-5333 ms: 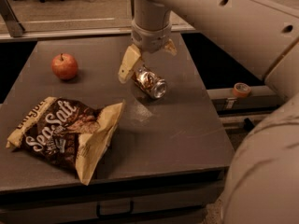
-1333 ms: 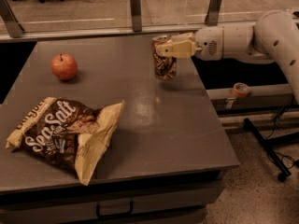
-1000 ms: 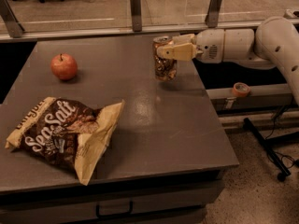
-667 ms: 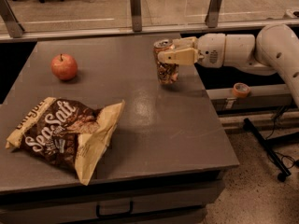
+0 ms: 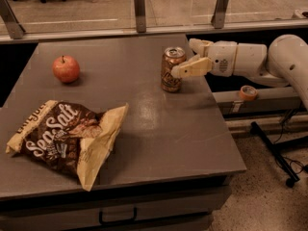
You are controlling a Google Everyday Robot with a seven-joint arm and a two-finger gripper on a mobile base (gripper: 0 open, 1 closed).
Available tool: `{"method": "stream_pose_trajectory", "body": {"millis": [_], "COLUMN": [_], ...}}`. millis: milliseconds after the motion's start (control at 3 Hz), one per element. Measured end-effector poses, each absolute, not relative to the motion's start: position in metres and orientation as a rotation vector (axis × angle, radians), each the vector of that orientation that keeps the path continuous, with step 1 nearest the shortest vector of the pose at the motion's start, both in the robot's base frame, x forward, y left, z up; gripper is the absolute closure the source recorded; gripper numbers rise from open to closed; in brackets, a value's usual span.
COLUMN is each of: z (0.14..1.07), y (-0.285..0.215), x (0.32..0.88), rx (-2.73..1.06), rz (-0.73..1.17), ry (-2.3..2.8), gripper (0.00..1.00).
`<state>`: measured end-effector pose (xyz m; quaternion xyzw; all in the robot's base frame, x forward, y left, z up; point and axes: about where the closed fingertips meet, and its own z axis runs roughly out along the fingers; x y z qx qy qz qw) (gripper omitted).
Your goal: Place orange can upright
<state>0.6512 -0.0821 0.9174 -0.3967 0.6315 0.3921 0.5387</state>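
Note:
The orange can [image 5: 172, 69] stands upright on the grey table [image 5: 144, 129], near its right edge at the back. It is orange-brown with a silver top. My gripper [image 5: 186, 57] reaches in from the right at can height and is open. Its near finger [image 5: 192, 67] points at the can's right side, with the tip at or just off the can. Its far finger [image 5: 200, 45] sits behind and to the right, apart from the can. The gripper holds nothing.
A red apple [image 5: 66, 69] sits at the back left of the table. A brown and yellow Sea Salt chip bag [image 5: 65, 139] lies at the front left. A glass-and-post railing [image 5: 139, 8] runs behind the table. An orange tape roll [image 5: 248, 92] rests on a ledge to the right.
The gripper was shut on the upright can at the table's right edge. It has since opened and drawn back a little to the right, leaving the can standing.

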Motion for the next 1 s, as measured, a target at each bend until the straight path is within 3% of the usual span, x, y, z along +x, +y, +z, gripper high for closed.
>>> {"method": "stream_pose_trajectory", "body": {"millis": [667, 1000], "z": [0.937, 0.937], "y": [-0.136, -0.136], "x": [0.637, 0.637], "rx": [-0.929, -0.929], "rz": [0.723, 0.723], "ry": [1.653, 1.653], "gripper": [0.0, 0.0]}}
